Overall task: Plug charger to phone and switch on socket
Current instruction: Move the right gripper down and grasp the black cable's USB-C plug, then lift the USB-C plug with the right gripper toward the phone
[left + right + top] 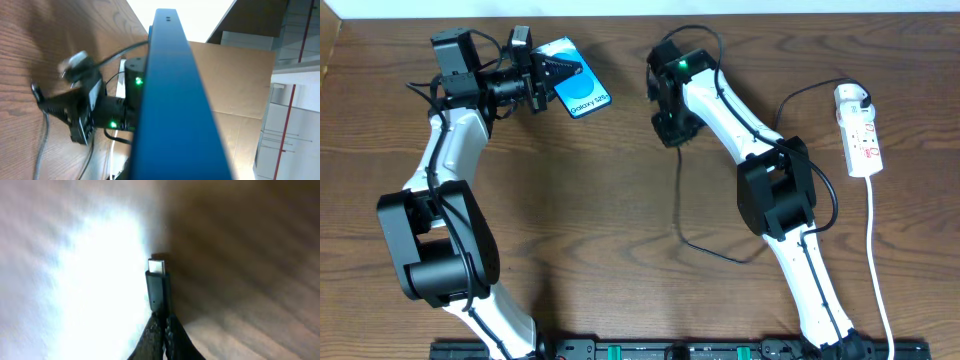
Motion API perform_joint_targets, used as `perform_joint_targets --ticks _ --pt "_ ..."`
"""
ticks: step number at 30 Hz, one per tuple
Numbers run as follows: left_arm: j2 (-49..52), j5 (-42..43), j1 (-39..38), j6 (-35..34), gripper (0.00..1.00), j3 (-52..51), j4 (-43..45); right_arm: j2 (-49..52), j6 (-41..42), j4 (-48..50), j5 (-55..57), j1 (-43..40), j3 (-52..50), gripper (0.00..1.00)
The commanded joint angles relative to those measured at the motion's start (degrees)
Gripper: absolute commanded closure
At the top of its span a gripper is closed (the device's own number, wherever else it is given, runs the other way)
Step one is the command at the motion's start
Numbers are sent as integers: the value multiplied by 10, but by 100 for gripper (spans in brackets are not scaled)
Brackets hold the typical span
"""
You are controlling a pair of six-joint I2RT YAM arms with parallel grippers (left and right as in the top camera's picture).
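Note:
My left gripper (542,76) is shut on the phone (578,92), gripping its left end; the blue screen reads "Galaxy S25". In the left wrist view the phone (175,100) is seen nearly edge-on, filling the middle and hiding the fingers. My right gripper (671,132) is shut on the charger's plug tip (156,268), which sticks out past the fingers (162,322) above the table. The black cable (682,215) loops down and back to a white adapter (850,97) on the socket (861,135) at the far right.
The socket's white cord (878,260) runs down to the table's front edge. The right arm (85,112) shows in the left wrist view beyond the phone. The table is brown wood (590,220).

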Motion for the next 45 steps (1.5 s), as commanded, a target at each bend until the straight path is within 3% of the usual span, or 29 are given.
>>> perform_joint_targets --ticks 1,7,10,14,20,27,32,34,35,36,45 --pt "-16 23 0 7 93 6 3 20 -139 -14 28 0 -8 99" --pt "-16 23 0 7 93 6 3 20 -52 8 -16 -13 -8 94" --pt "-16 23 0 7 93 6 3 20 2 7 -71 -19 -8 76" --pt "-16 23 0 7 93 6 3 20 67 6 -87 -20 -8 64" --pt "-16 23 0 7 93 6 3 20 164 6 -87 -19 -11 61" --pt "-16 23 0 7 93 6 3 20 238 21 -43 -9 -39 62" --pt "-16 25 0 7 93 6 3 20 245 56 -35 -5 -89 64" --pt "-16 25 0 7 93 6 3 20 245 66 -39 -5 -103 78" --pt "-16 25 0 7 93 6 3 20 245 66 -39 -7 -104 95" --pt "-16 24 0 7 93 6 3 20 245 67 -40 -7 -103 99" --pt "-16 25 0 7 93 6 3 -5 168 63 -142 -28 -100 99"
